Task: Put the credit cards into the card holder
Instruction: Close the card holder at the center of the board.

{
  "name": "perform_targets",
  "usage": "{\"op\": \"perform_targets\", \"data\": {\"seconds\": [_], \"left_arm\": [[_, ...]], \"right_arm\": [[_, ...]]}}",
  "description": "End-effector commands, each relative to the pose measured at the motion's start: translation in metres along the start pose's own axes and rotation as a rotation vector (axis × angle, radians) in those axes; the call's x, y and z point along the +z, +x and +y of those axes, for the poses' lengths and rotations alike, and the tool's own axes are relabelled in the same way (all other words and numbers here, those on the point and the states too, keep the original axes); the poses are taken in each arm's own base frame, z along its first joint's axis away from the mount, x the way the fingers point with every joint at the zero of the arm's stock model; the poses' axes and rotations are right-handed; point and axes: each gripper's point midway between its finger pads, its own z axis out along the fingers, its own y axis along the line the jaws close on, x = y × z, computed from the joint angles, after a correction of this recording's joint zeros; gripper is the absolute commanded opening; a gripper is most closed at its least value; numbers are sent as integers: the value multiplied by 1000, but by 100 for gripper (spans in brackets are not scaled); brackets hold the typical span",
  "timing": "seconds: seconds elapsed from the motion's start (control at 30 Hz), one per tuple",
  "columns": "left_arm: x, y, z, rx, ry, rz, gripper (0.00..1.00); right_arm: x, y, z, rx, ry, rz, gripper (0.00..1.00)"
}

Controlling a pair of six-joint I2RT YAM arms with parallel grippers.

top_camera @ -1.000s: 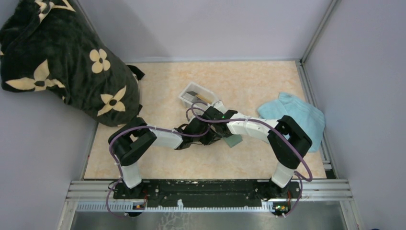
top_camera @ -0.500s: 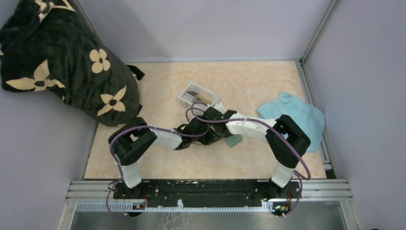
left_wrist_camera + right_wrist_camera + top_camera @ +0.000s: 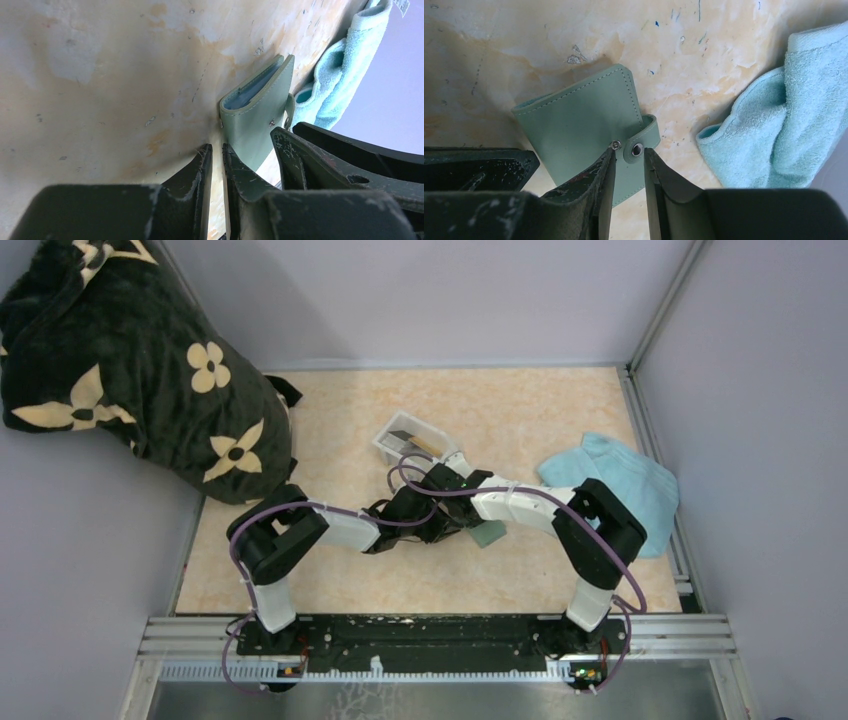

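The card holder point(image 3: 584, 120) lies folded shut on the table, grey-green, and also shows in the top view as the card holder point(image 3: 488, 533). Its snap strap point(image 3: 640, 142) is unsnapped and lies between the tips of my right gripper point(image 3: 629, 152), whose jaws stand slightly apart. My left gripper point(image 3: 216, 148) is down at the near corner of the card holder point(image 3: 255, 112), its jaws almost together with nothing between them. The credit cards point(image 3: 408, 440) lie in a white tray point(image 3: 385, 445) behind the grippers.
A light blue towel point(image 3: 615, 485) lies right of the holder, and the same towel point(image 3: 794, 110) is close by in the right wrist view. A black flowered blanket point(image 3: 130, 370) fills the back left corner. Both arms meet at mid-table.
The right jaws have parted a little around the strap. Both arms have hardly moved.
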Motion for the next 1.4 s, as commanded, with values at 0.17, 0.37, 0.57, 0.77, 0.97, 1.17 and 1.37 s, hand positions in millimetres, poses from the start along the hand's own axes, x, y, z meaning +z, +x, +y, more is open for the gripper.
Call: {"op": "perform_targets", "data": {"seconds": [0.17,0.37,0.57,0.77,0.97,1.17,1.37], "left_arm": [[2,5,83,30,-253,14,21],[3,6,83,28,-252,16,21],[3,5,85,26,-254,18,21],[3,5,85,28,-253,20,21],[3,4,85,29,-250,22,21],[2,2,85,29,-249,19,21],[2,0,85,32,-246,20,21]], "right_arm": [[-2,-5,3,4,2,-16,30],[0,-5,1,-2,23,-16,14],[0,-6,0,-5,34,-16,6],[1,-5,-4,-7,54,-14,19],[1,-7,-3,-8,50,-14,24],[3,-8,-5,-16,75,-12,24],[0,-15,-11,-15,104,-32,24]]}}
